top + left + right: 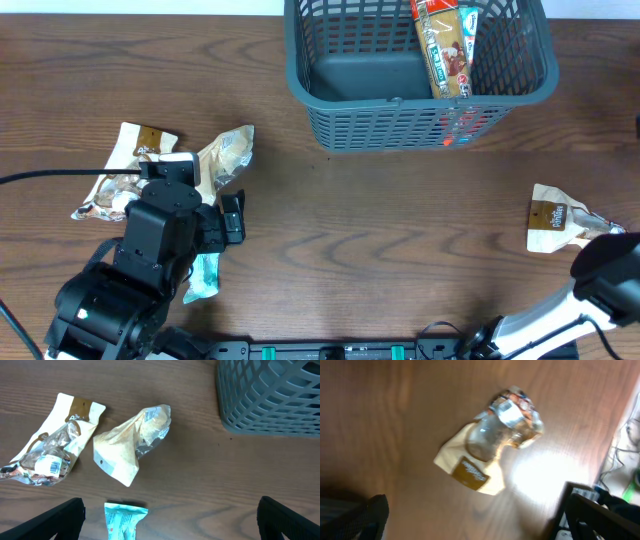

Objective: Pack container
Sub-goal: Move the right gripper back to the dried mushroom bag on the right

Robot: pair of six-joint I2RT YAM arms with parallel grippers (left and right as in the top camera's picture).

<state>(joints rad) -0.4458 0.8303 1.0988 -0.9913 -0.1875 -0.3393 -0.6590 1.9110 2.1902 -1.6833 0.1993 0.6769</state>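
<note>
Currently the container holds leaning snack packets; left gripper and right gripper gape empty.

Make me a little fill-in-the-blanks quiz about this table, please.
1. The long snack bar lies inside the ____.
2. Near the left gripper, ____ packets lie on the table.
3. The turquoise packet sits between the open fingers of the ____ gripper.
4. Only ____ packet lies near the right gripper.
Missing words: basket; three; left; one.
</note>
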